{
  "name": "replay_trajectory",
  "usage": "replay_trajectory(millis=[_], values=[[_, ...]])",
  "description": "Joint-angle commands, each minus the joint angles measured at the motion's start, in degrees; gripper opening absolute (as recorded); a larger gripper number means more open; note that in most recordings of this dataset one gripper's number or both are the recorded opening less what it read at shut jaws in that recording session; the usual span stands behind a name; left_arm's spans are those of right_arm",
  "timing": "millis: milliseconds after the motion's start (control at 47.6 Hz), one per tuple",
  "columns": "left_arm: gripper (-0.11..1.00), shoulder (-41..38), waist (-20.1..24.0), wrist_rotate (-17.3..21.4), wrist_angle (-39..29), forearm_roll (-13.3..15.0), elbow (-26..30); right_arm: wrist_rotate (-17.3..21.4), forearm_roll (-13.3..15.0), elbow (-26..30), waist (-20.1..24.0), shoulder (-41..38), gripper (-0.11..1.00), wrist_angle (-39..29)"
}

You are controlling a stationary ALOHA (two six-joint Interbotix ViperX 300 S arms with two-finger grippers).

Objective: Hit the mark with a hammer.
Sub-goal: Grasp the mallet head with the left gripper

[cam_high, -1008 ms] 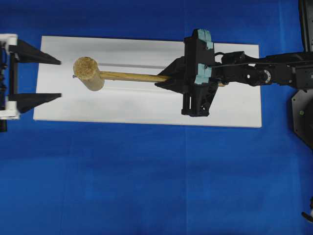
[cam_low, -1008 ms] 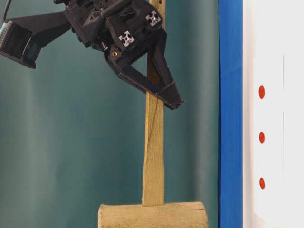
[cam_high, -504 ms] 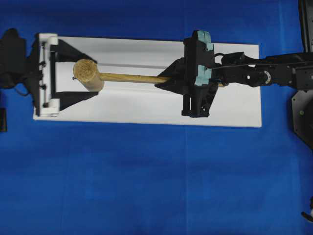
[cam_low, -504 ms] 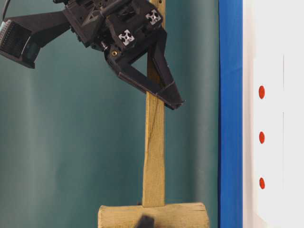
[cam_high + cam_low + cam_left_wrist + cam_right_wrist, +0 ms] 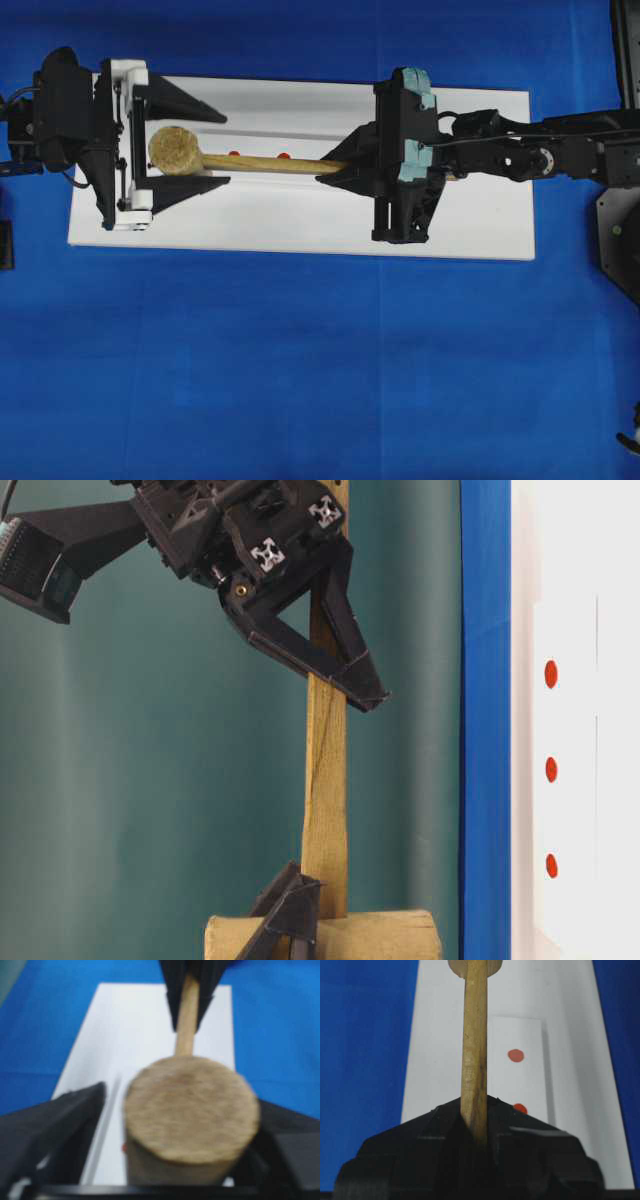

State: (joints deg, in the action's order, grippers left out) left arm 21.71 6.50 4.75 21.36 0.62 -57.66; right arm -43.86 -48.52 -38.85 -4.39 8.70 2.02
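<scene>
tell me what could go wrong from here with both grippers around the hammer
1. The left gripper stands open around the hammer head; closing or moving off-centre could knock the head sideways while the right gripper grips the handle.
2. That grip sits far from the head, so the hammer might twist or slip on a strike.
3. The red marks lie beside the handle, so a swing may miss.

Pale tan wooden hammer (image 5: 205, 156), white board (image 5: 480, 220) with red dots (image 5: 551, 770), blue cloth (image 5: 300, 370), black grippers.
</scene>
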Motion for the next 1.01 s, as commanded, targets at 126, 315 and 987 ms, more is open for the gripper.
replay_trajectory(millis=[126, 315, 987], values=[[0.43, 0.26, 0.18, 0.26, 0.0, -0.18, 1.32, -0.18, 0.44, 2.2, 0.18, 0.97, 0.02, 0.35], [0.43, 0.35, 0.18, 0.18, -0.26, -0.18, 1.05, -0.18, 0.62, 2.2, 0.26, 0.97, 0.02, 0.35], [0.43, 0.88, 0.18, -0.7, -1.41, 0.0, 0.88, 0.0, 0.62, 1.93, 0.35, 1.23, 0.84, 2.37]])
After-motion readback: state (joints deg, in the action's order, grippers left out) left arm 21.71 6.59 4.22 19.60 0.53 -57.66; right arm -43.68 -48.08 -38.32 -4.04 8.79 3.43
